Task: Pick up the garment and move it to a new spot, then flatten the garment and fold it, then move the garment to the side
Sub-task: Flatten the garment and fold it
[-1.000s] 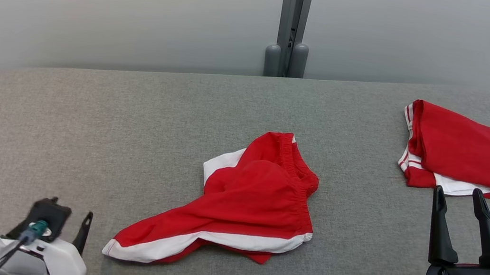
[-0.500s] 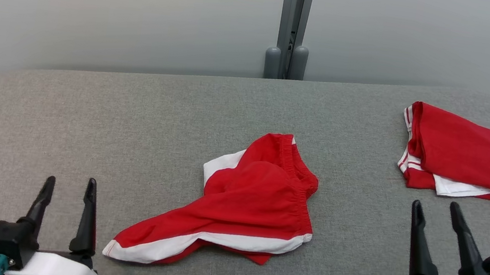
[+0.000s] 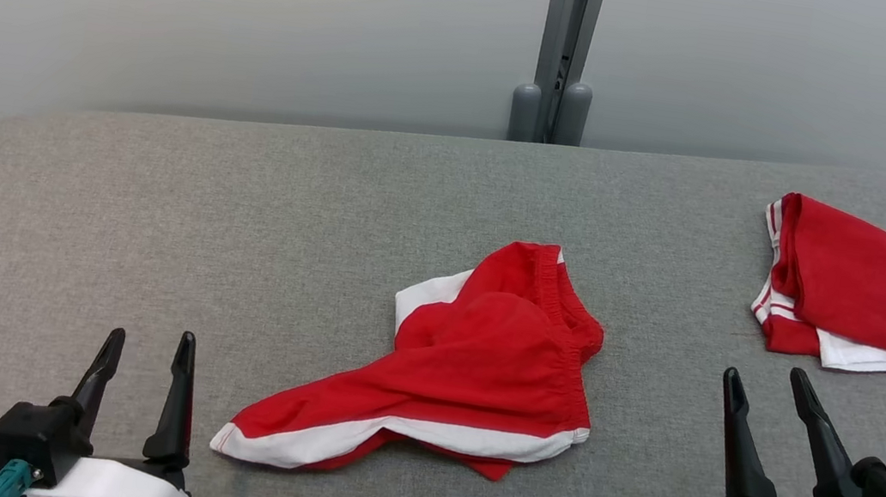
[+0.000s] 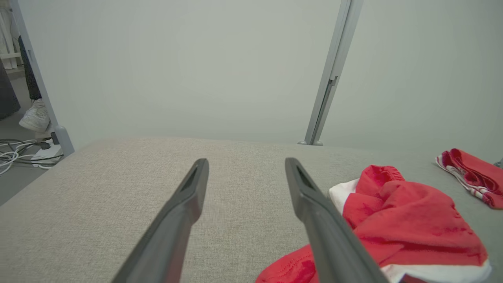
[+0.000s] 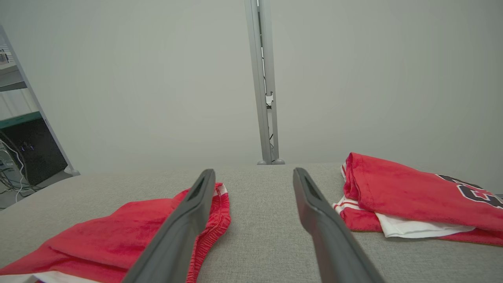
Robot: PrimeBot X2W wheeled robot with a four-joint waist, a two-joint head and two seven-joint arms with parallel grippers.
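Crumpled red shorts (image 3: 478, 366) lie mid-tabletop (image 3: 240, 211), with a folded red jersey (image 3: 863, 282) at far right. Left wrist view adds floor cables (image 4: 19, 157) and what may be a white shoe (image 4: 33, 118); right wrist view adds a dark cabinet (image 5: 31, 149). Left gripper (image 3: 151, 335) and right gripper (image 3: 764, 374) flank the shorts, jaws wide apart, holding nothing, clear of the cloth.

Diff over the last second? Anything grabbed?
Left gripper swung round from a sideways pose to fingers pointing up the head view. Right gripper drew back from the folded jersey. Both open, nothing grasped. Head camera panned slightly. Red shorts and jersey lie unmoved.
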